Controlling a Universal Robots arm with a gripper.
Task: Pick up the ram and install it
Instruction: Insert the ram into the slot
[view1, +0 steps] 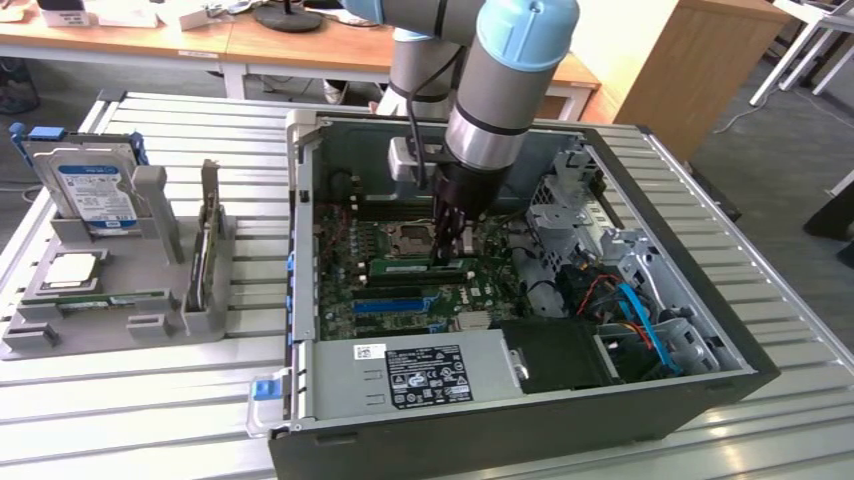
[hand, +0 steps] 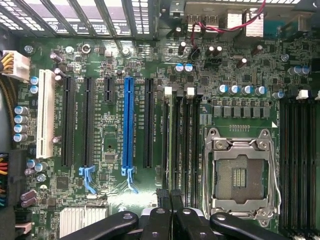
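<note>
The ram is a thin green stick seen edge-on, standing in a memory slot beside the empty processor socket. In the exterior view the ram lies along its slot on the motherboard inside the open computer case. My gripper reaches straight down into the case at the ram's end. In the wrist view the gripper is shut, its two black fingertips close together on either side of the ram's top edge.
A grey holder on the slatted table at the exterior view's left carries a silver hard drive, a square processor chip and an upright card. Inside the case are a power supply, drive cage and blue cables.
</note>
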